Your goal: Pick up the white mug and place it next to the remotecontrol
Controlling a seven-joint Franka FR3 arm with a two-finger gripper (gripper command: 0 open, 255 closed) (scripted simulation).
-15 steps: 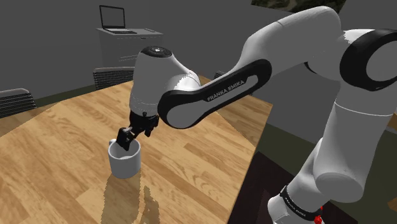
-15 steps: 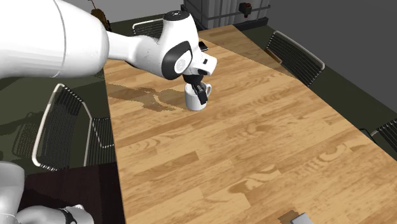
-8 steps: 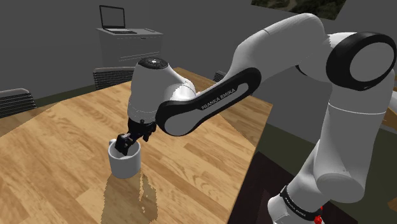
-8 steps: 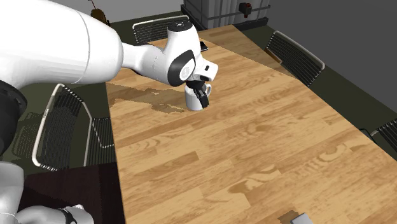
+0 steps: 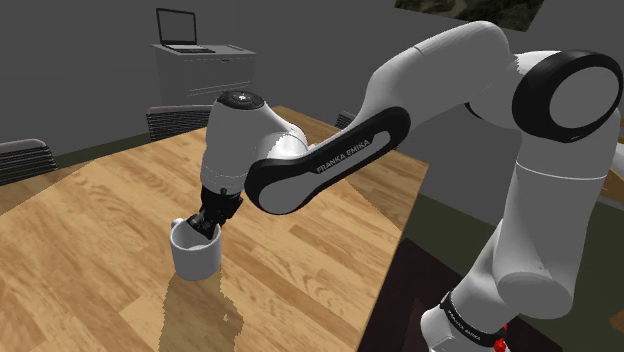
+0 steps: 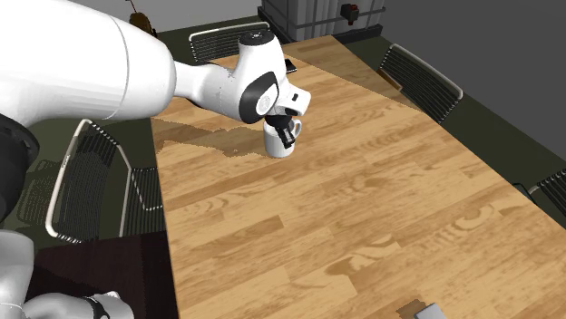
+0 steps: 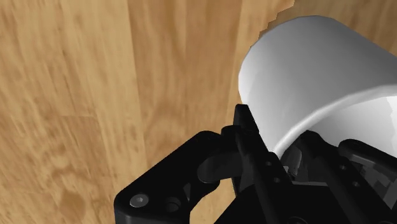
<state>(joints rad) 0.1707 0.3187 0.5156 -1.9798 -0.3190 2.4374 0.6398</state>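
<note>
Gripping stage: the gripper [image 5: 205, 226] pinches the white mug [image 5: 194, 256] by its wall, one finger inside, one outside. Mug sits on the wooden table [image 6: 363, 208], not yet lifted. Left: lift, carry, set beside the grey slab [image 6: 423, 311] well apart from it, prob. the remote. Count: 1 mug, 1 gripper, 4 chairs [image 6: 86, 186].

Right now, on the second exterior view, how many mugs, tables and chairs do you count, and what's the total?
white mug: 1
wooden table: 1
chairs: 4
Total: 6
</note>
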